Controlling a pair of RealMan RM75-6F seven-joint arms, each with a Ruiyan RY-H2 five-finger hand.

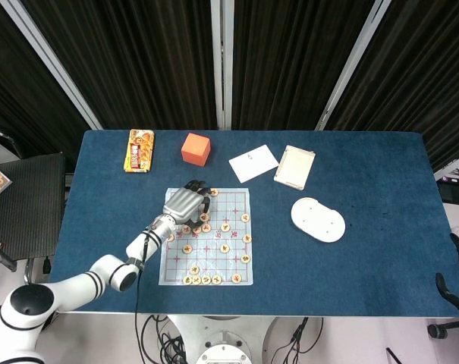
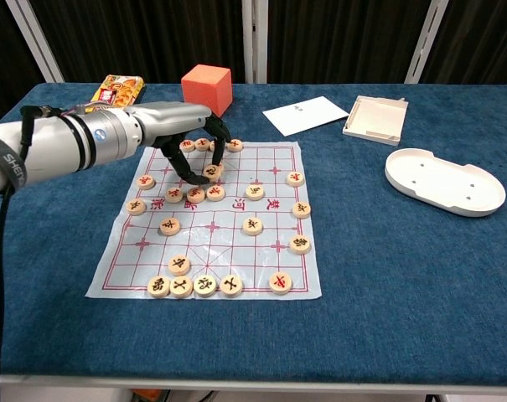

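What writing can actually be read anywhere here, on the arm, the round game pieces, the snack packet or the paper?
"SHE": black band on the left arm; the rest is cut off.
Chess pieces: red and black characters, too small to read.
Chess mat: red characters mid-board, blurred.
Snack packet: print unreadable.
White paper: a tiny mark, unreadable.

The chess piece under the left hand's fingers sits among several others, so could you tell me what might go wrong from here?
1. The left hand pinches a chess piece with others close by; its fingers could nudge them off their points.
2. The board sheet looks thin and loose on the table; dragging might shift it.
3. A pinched piece may slip.
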